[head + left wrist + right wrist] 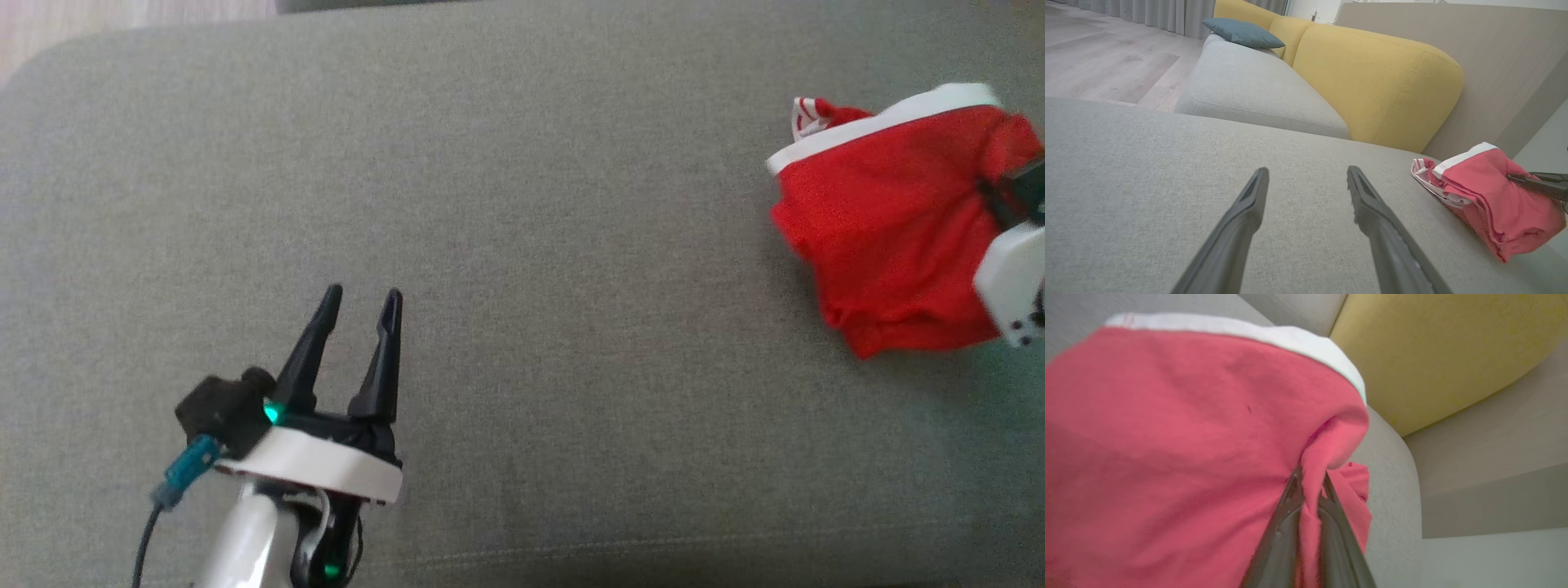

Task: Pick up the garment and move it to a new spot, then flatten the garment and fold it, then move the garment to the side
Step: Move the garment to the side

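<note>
Head view: the garment [882,229], red with a white band, sits bunched at the far right of the grey sofa seat [571,204]. The right pincer [998,194] comes in from the right edge and bites into the cloth's right side, fingertips buried in fabric. The left pincer [362,292] hovers at lower left, jaws spread wide with nothing between them, well apart from the garment. Left wrist view: open fingers over bare grey upholstery, with the garment off to the right in front of the yellow backrest [1380,81]. Its lowest fold may be touching the seat, but the angle leaves this uncertain. Right wrist view, close and blurred: the two dark fingers are nearly closed on a thin pinch of red cloth, and the bulk lies to their left. Risks, as judged: the hold is a narrow pinch near one edge, so a fast carry could let the fabric slide out. If one layer alone is caught, the bundle may unroll and drag, and upholstery friction could pull it free. The seat edge is near, so a drop could land off the sofa. The left pincer is too far away to help.
</note>
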{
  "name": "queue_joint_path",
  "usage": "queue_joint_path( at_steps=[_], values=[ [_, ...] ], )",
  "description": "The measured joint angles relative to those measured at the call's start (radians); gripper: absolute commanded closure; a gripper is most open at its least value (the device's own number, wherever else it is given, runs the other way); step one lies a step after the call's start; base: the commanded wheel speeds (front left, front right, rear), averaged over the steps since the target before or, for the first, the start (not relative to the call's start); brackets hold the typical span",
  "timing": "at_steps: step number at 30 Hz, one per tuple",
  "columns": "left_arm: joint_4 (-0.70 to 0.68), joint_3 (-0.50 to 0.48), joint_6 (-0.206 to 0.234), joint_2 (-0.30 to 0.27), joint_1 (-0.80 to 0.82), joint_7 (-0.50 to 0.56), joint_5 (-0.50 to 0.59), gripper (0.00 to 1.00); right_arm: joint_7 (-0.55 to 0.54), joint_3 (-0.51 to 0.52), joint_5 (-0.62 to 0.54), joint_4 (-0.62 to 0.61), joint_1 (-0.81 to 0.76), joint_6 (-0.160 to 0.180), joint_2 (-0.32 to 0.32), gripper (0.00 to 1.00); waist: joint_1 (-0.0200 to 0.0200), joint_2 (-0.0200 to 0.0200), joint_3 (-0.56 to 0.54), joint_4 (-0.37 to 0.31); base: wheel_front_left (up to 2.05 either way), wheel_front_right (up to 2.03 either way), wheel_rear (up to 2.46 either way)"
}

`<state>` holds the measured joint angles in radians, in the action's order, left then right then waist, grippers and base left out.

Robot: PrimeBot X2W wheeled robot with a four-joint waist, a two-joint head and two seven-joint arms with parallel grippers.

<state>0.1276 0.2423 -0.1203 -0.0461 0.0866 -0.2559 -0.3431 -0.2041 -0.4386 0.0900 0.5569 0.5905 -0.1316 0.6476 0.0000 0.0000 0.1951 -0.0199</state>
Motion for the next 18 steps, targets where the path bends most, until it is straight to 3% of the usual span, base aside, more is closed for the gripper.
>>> queue_joint_path(
  at_steps=[3, 7, 12, 18],
  values=[
    [-0.006, -0.002, -0.003, 0.000, 0.028, 0.000, 0.000, 0.00, -0.047, 0.039, -0.024, 0.007, 0.010, 0.000, 0.021, 1.00, 0.0000, 0.0000, 0.026, 0.006, 0.00, 0.00, 0.00],
    [-0.011, -0.011, -0.004, 0.000, 0.044, 0.000, 0.000, 0.00, -0.133, 0.177, -0.085, 0.013, 0.014, 0.000, 0.012, 1.00, 0.0000, 0.0000, 0.058, 0.017, 0.00, 0.00, 0.00],
    [-0.011, -0.020, -0.004, 0.000, 0.058, 0.000, 0.000, 0.00, -0.175, 0.349, -0.169, 0.000, 0.009, 0.000, -0.064, 1.00, 0.0000, 0.0000, 0.099, 0.032, 0.00, 0.00, 0.00],
    [-0.010, -0.022, -0.004, 0.001, 0.101, 0.000, 0.000, 0.00, -0.208, 0.447, -0.232, -0.045, -0.036, 0.000, -0.147, 1.00, 0.0001, 0.0000, 0.138, 0.050, 0.00, 0.00, 0.00]
  ],
)
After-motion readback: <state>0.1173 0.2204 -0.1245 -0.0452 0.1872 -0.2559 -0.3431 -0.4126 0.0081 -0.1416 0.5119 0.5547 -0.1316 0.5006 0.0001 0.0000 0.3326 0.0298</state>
